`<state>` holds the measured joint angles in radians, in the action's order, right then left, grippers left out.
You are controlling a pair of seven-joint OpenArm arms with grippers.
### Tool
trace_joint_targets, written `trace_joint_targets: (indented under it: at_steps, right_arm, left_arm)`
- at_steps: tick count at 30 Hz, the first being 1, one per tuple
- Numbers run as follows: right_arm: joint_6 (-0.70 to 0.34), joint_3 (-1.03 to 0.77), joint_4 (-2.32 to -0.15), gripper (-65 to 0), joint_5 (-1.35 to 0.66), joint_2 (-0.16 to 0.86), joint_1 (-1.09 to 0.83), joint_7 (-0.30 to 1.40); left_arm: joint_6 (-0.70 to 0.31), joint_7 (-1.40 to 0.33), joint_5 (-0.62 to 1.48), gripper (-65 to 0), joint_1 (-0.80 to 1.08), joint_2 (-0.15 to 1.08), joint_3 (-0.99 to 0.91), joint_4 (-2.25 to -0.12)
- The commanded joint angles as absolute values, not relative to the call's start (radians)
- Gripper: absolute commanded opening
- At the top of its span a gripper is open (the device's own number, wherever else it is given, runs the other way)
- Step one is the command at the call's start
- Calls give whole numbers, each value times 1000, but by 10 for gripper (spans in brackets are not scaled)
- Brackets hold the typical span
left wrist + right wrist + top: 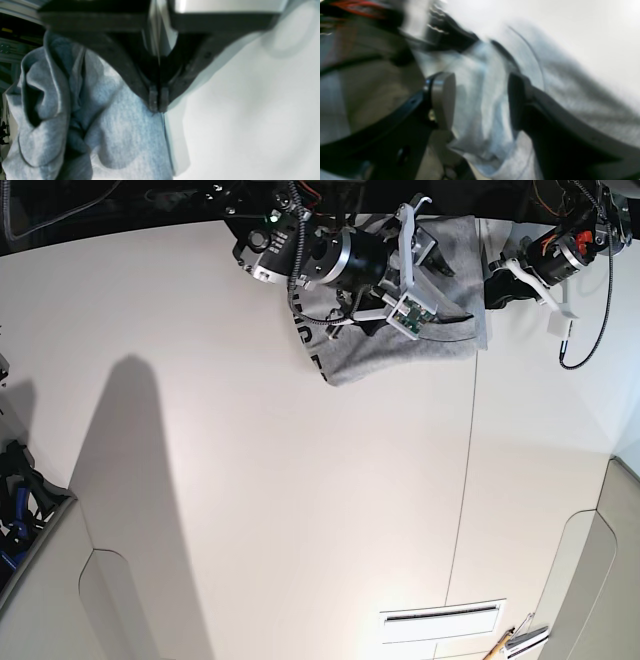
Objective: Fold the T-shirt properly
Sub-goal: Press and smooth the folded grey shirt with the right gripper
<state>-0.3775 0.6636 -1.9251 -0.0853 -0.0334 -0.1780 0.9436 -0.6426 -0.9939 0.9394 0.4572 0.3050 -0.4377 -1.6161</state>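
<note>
The light grey T-shirt (400, 345) lies bunched at the table's far edge, with black lettering showing at its left hem. My right gripper (448, 320) hovers over it. In the blurred right wrist view, this gripper (481, 100) is open with shirt fabric (490, 82) between its fingers (443, 100). My left gripper (492, 288) is at the shirt's right edge. In the left wrist view it (157, 101) is shut, pinching the edge of the shirt (120, 130), which hangs in folds to the left.
The white table (250, 480) has a seam (468, 480) running front to back. A vent slot (440, 620) and a small tool (515, 642) are at the front right. A black cable (590, 330) hangs by the left arm. Dark clutter (20, 500) sits off the table's left edge.
</note>
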Motion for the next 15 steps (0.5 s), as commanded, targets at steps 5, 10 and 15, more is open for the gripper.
trace_joint_targets:
  at_steps: [5,10,15]
  right_arm:
    - [-378,678,-1849,-318,-78,-47,-152,919]
    - [-385,678,-1813,-337,-135,-47,-146,920]
    - [-397,678,-1813,-650,-240,-48,-113,920]
  left_arm:
    - [-640,-1015,925,-650,466,313,-439,-1621]
    - [-641,-1014,931,-621,466,313,-439,-1621]
    - [-641,-1014,931,-621,466,313,-439,-1621]
